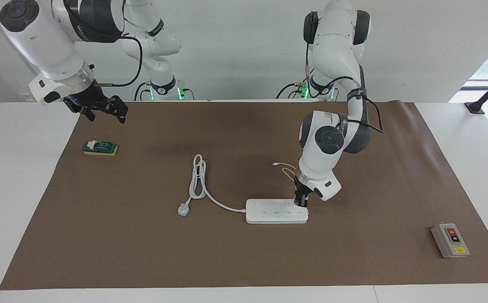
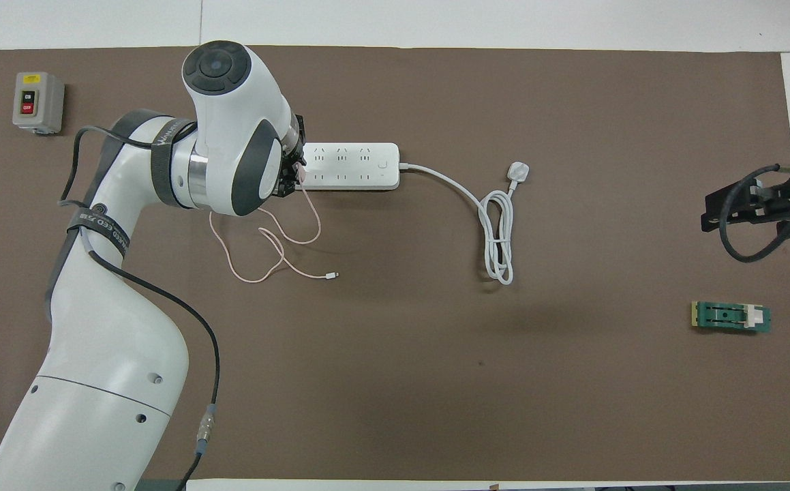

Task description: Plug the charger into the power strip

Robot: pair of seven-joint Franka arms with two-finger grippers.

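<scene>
The white power strip (image 1: 275,211) (image 2: 350,166) lies flat on the brown mat. My left gripper (image 1: 301,203) (image 2: 294,179) points down at the strip's end toward the left arm's end of the table, over the socket row nearer to the robots. It is shut on the pale pink charger (image 2: 301,175), which the fingers mostly hide; whether it sits in a socket cannot be told. Its thin pink cable (image 2: 279,245) (image 1: 286,169) loops on the mat nearer to the robots and ends in a small white connector (image 2: 330,275) (image 1: 274,164). My right gripper (image 1: 100,108) (image 2: 742,204) waits open, up in the air at the mat's edge.
The strip's thick white cord (image 2: 497,232) coils toward the right arm's end and ends in a three-pin plug (image 1: 183,209) (image 2: 518,170). A grey button box (image 1: 450,240) (image 2: 38,102) stands at a mat corner. A green block (image 1: 100,147) (image 2: 731,317) lies below the right gripper.
</scene>
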